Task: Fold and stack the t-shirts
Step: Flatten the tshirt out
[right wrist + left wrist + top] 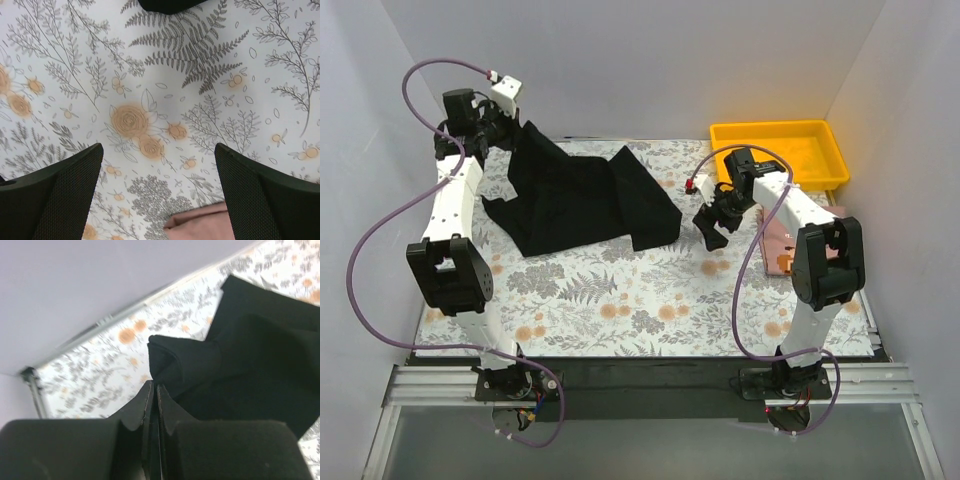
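Observation:
A black t-shirt (580,195) lies partly spread on the floral table cover, toward the back left. Its far left corner is lifted up to my left gripper (505,128). In the left wrist view my left gripper (154,388) is shut, with a fold of the black t-shirt (240,365) running out from between its tips. My right gripper (713,226) hovers just right of the shirt's right edge, open and empty. In the right wrist view my right gripper (159,150) is open over bare floral cover, and only the shirt's edge (165,4) shows at the top.
A yellow tray (825,135) stands at the back right corner. A folded pinkish t-shirt lies beside the right arm and also shows in the right wrist view (200,225). White walls enclose the table on three sides. The floral cover (640,300) stretches in front of the shirt.

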{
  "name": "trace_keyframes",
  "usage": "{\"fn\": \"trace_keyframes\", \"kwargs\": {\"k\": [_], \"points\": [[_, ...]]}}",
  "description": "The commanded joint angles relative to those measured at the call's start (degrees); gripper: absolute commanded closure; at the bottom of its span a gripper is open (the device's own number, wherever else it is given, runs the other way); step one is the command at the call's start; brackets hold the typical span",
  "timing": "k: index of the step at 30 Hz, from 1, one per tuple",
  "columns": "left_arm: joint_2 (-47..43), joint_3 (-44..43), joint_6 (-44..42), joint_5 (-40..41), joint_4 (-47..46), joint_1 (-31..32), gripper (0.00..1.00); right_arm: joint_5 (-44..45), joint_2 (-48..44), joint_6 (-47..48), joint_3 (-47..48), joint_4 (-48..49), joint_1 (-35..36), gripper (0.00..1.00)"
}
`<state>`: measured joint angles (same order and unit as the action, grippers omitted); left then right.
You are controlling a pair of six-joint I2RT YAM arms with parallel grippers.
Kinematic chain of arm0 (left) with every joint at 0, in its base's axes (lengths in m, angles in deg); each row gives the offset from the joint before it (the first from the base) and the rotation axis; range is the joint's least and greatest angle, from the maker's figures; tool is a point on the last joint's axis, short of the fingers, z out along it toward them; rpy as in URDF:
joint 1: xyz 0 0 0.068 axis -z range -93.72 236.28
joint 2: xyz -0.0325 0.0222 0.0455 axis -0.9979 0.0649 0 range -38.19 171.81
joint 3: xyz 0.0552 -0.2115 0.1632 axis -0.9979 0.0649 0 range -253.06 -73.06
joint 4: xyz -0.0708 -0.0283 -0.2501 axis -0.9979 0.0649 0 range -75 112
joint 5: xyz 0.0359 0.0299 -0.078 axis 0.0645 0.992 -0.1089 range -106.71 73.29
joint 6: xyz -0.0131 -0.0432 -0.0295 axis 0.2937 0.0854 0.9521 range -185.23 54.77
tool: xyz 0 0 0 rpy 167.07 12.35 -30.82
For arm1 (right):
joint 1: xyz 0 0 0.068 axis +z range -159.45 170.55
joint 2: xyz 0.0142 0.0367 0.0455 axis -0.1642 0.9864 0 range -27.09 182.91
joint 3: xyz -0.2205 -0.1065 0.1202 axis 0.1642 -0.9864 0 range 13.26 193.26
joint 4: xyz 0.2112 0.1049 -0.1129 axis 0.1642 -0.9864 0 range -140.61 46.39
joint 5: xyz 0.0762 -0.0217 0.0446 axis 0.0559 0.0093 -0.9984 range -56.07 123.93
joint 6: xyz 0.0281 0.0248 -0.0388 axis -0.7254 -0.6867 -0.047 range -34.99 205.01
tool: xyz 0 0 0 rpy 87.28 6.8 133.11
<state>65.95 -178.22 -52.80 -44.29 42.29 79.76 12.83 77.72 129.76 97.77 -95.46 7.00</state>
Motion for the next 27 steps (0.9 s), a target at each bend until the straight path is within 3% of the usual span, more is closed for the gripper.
{"fn": "trace_keyframes", "kwargs": {"k": [1,6,12,16,27], "points": [[-3.85,4.51,2.43,0.76,-3.03,0.63,1.0,-7.01,1.79,-9.04,3.81,-0.18,-0.36,0.02],[-3.42,7.16,2.43,2.7,-3.47,0.55,1.0,-10.19,-0.65,-17.49,2.68,6.4,1.47,0.21],[-2.19,7.52,2.6,3.4,-3.38,0.63,1.0,5.36,-1.03,-21.11,0.82,18.01,16.67,0.37],[-2.01,7.26,2.52,3.75,-3.03,0.64,1.0,9.41,5.82,-23.21,6.18,17.93,23.09,0.37],[-2.45,8.13,1.11,2.79,-3.03,0.55,1.0,11.88,17.25,-25.32,13.22,17.4,24.6,0.3]]}}
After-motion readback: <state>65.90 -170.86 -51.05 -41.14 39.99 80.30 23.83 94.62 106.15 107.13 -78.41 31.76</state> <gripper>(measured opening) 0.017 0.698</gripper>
